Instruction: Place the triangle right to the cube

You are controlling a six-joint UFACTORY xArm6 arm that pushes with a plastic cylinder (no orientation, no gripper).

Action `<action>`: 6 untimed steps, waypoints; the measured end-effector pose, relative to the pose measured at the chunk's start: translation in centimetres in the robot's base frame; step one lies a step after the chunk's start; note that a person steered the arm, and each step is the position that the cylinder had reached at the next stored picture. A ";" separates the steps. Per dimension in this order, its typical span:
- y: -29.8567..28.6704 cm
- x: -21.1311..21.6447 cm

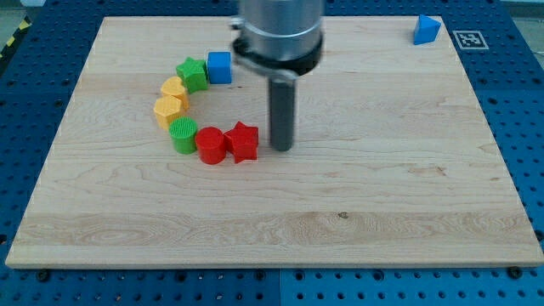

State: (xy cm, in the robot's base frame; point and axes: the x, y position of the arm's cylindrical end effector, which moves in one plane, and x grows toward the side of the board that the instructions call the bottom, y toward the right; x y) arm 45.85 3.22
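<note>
A blue triangle block (426,30) lies at the board's top right corner. A blue cube (219,67) sits at the upper left of the board, at the top end of a curved row of blocks. My tip (280,149) rests on the board just right of a red star-shaped block (243,142), far left of and below the triangle, and below and right of the cube.
The curved row runs down from the cube: a green block (192,74), two yellow blocks (174,89) (168,110), a green cylinder (184,134), a red cylinder (211,144) and the red star. The wooden board (340,221) lies on a blue perforated table.
</note>
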 end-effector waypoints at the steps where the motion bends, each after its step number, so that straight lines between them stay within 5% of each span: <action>1: 8.8 -3.2; 4: 28.1 -18.6; 5: 28.5 -24.6; 6: 24.4 -23.8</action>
State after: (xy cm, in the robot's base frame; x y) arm 22.04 27.63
